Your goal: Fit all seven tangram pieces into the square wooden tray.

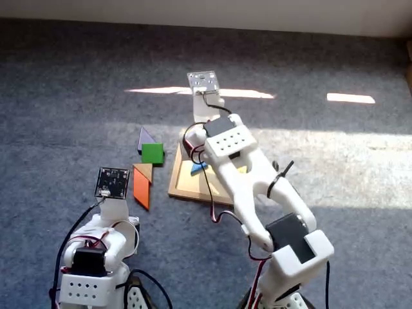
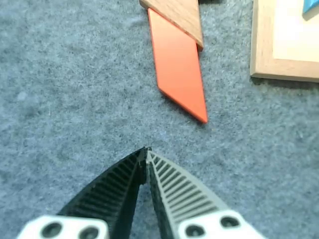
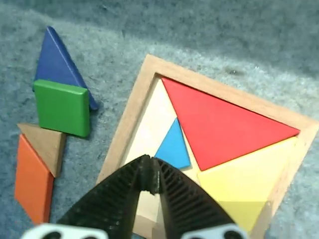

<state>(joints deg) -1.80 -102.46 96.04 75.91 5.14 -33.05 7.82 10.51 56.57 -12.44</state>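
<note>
Square wooden tray (image 3: 135, 107) lies on sunlit grey carpet (image 1: 77, 96), holding red triangle (image 3: 219, 124), yellow triangle (image 3: 249, 184) and light-blue triangle (image 3: 173, 149). Left gripper (image 2: 146, 152), near the orange parallelogram (image 2: 179, 69), and right gripper (image 3: 149, 174), above the tray, have fingers pressed together.

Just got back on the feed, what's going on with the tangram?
The right gripper hangs shut and empty over the wooden tray, which holds three pieces: a red triangle, a yellow triangle and a small light-blue triangle. Four lie on the carpet beside it: a dark blue triangle, a green square, a wood-coloured triangle and an orange parallelogram. The left gripper sits shut just short of the orange parallelogram.
</note>
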